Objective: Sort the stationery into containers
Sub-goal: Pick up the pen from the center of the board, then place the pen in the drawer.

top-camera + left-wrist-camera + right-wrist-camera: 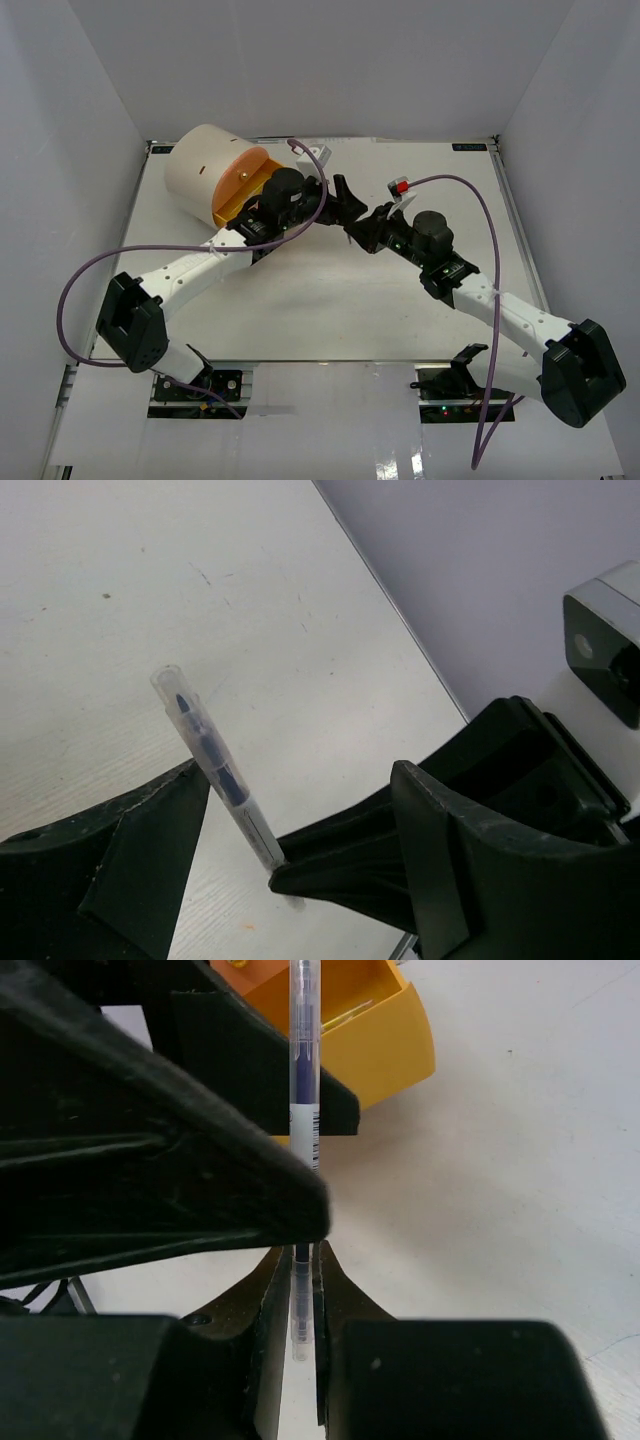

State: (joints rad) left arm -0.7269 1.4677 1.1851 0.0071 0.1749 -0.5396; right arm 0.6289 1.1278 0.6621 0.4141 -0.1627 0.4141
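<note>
A slim pen (304, 1110) with a clear cap and dark blue-purple core stands upright in my right gripper (303, 1290), whose fingers are shut on its lower end. In the left wrist view the pen (215, 780) leans between the spread fingers of my left gripper (300, 780), which is open around it, with the left finger (140, 850) close beside it. In the top view, both grippers meet mid-table, the left gripper (343, 198) just above the right gripper (358, 232). The cream cylindrical organizer (200, 170) lies at the back left with an orange drawer (245, 185) pulled out.
The open orange drawer (385, 1035) lies well to the left of the pen and holds a thin yellow item. Purple cables (90, 270) loop off both arms. White walls enclose the table on three sides. A small white and red part (402, 188) sits by the right wrist.
</note>
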